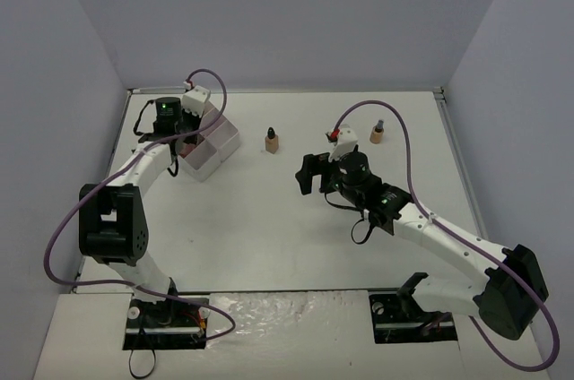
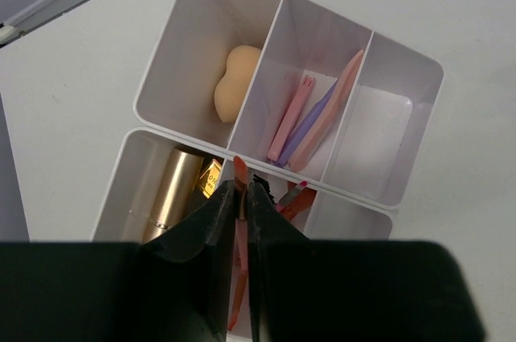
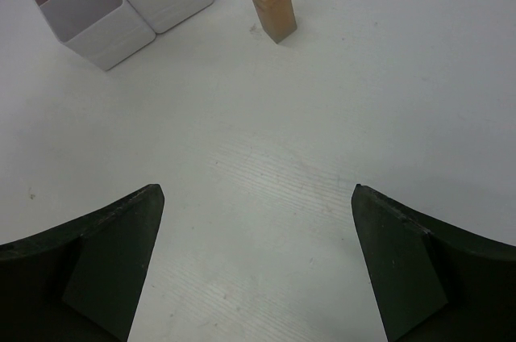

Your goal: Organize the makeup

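Note:
My left gripper [image 2: 240, 189] hangs over the white compartment box [image 2: 185, 35], its jaws pinched on a thin red stick [image 2: 239, 171] that points down into a near compartment. Other red sticks [image 2: 297, 201] lie beside it. A beige sponge [image 2: 234, 84], pink and purple sticks [image 2: 310, 116] and a gold lipstick tube [image 2: 173, 189] sit in other compartments. My right gripper [image 3: 255, 189] stands wide open over bare table with nothing between its fingers. A tan dark-capped bottle [image 3: 272, 7] stands upright ahead of it, also seen from above as the bottle [image 1: 271, 139]. A second bottle [image 1: 377, 133] stands at the back right.
The white box [image 1: 211, 142] sits at the table's back left, under the left arm; its corner [image 3: 105, 27] shows in the right wrist view. Grey walls close in the table on three sides. Purple cables loop over both arms.

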